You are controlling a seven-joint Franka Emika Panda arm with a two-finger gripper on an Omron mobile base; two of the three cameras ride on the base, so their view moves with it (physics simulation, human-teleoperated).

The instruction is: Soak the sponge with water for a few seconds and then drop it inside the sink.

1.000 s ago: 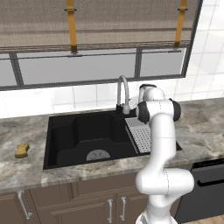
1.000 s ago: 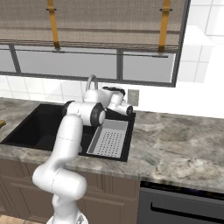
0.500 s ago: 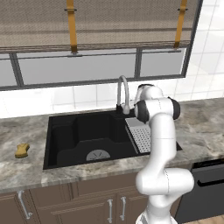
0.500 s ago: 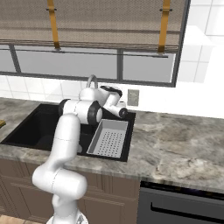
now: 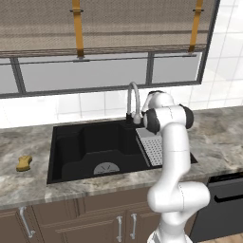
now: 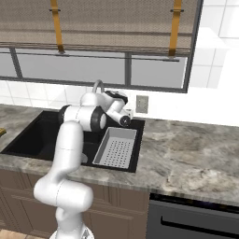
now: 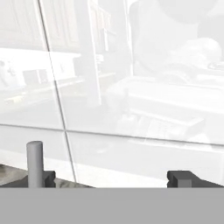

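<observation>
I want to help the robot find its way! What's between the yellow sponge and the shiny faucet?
In the left base view, bare grey counter and then the black sink lie between the sponge and the faucet.

Marble counter point(image 5: 28, 182), sponge point(image 5: 23, 163) on it

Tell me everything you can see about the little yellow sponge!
The sponge is small, yellow-orange and lumpy, pinched in at its middle. It looks soft. It lies flat on the grey marbled counter, well off to the left of the black sink and apart from its rim. Nothing touches it but the counter, and no water is on it that can be seen.
</observation>
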